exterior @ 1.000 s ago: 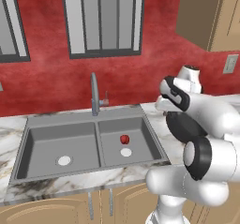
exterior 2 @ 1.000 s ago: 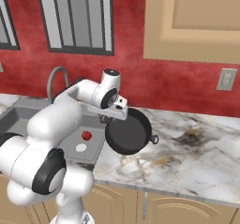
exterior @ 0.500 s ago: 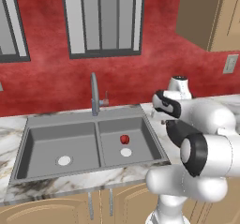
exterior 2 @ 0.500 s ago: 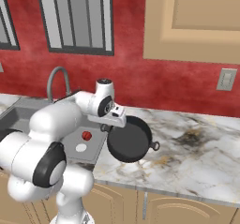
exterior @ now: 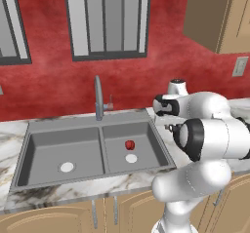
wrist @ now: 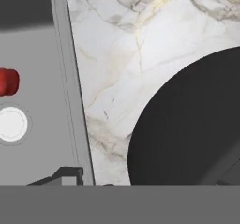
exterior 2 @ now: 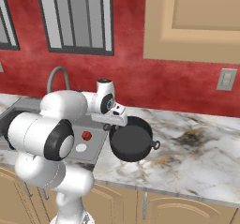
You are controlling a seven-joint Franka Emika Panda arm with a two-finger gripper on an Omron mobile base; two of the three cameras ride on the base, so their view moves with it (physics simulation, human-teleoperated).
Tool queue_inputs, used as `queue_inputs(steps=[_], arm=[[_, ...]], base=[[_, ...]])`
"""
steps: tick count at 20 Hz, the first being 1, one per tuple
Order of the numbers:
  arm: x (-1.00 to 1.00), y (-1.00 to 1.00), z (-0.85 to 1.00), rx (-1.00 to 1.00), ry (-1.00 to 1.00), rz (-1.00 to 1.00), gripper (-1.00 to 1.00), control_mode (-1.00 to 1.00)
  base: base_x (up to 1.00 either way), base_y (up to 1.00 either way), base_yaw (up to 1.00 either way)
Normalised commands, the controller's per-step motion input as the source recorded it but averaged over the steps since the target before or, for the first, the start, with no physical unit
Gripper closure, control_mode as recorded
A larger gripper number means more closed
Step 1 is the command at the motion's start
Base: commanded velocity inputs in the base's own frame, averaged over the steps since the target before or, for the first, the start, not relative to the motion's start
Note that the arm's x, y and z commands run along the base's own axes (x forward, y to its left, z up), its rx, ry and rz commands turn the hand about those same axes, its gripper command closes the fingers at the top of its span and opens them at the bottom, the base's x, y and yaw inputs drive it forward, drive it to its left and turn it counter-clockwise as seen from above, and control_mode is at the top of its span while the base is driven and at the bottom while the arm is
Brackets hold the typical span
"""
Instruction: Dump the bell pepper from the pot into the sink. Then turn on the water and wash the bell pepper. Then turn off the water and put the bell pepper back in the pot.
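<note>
Pot lower than a second ago: in the right base view it has come down from a raised tilt at centre frame to sit at or just above the marble surface, centre of frame, mouth still angled toward the camera, one side handle poking right. Cannot tell for sure whether it rests flat yet. Hand view puts its black round body at lower right, on the marble beside the sink's rim.

Bell pepper lies in the right basin of the sink, just above the pale drain; unchanged in place over the last second. In the hand view it shows at the left edge, above the drain.

Gripper is at the pot's far rim, upper left of the pot. Jaws are partly apart, but whether they are clamped on the rim or letting go I cannot tell.

Faucet stands at the back of the sink, no water seen running.

Judgement: dumping is done; the pot is being parked on the surface. Turning on the water comes next.
</note>
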Motion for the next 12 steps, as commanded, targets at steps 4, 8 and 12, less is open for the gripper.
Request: queue_inputs(steps=[4,8,12], arm=[[0.18,-0.32,-0.31,-0.02,0.05,0.00,1.00,-1.00],[0.10,-0.27,-0.38,0.00,0.06,0.00,1.00,-1.00],[0.02,-0.16,-0.43,0.00,0.04,0.00,1.00,-1.00]], base=[[0.00,0.00,0.00],[0.00,0.00,0.00],[0.00,0.00,0.00]])
